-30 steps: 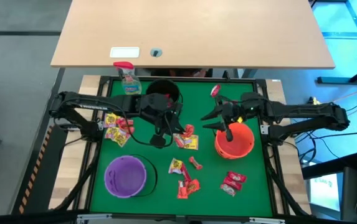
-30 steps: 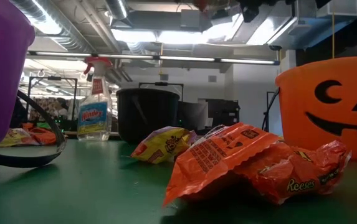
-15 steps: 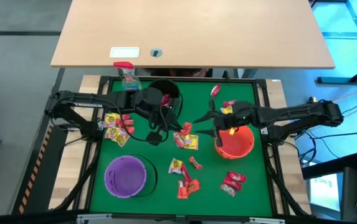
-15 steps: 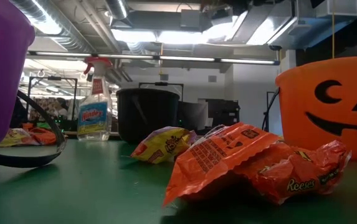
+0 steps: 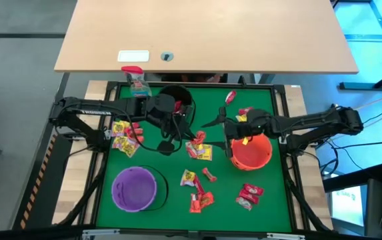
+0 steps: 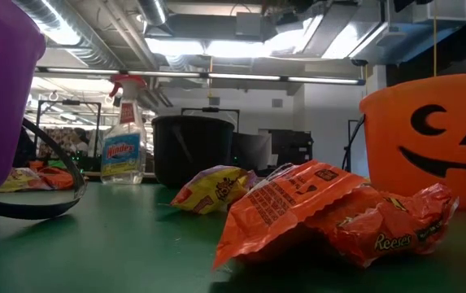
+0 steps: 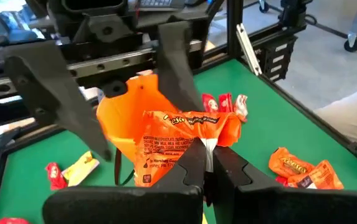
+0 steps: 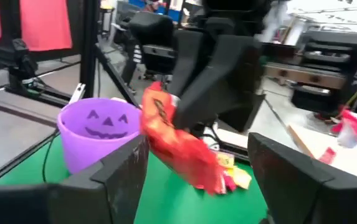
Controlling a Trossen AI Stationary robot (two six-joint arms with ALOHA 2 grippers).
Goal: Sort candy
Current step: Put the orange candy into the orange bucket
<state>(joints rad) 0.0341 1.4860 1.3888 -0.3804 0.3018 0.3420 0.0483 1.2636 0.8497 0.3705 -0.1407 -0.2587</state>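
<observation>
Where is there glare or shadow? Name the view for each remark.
Low view: ceiling lights glare hard, leaving the black bucket a silhouette. Left wrist view: the orange packet glints. High view: even light on the green mat.

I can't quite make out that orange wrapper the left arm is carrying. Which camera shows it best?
The left wrist view: the orange candy packet fills the middle, pinched in the left end effector. The right wrist view shows it blurred, farther off. The high view shows only a speck; the low view misses it.
</observation>
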